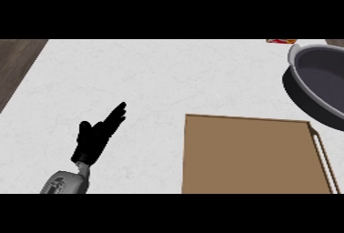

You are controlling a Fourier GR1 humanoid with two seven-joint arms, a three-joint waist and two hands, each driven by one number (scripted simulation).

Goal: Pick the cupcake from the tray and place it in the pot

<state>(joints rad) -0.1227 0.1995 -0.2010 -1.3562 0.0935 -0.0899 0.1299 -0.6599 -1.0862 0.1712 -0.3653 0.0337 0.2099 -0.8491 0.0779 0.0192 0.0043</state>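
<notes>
While my left hand rests at about eight o'clock on the white marbled surface, fingers straight and apart, holding nothing, my right hand does not show. I see no cupcake on the flat brown wooden tray at five o'clock, so I cannot tell where it is. At two o'clock sits the dark grey metal pot, partly out of view. To do this step well, I judge I should first find the cupcake.

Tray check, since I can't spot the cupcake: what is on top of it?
Nothing shows on the tray: bare brown surface, no cupcake. Its near part runs past the view's lower edge, unseen. The pot's visible inside is also bare.
</notes>
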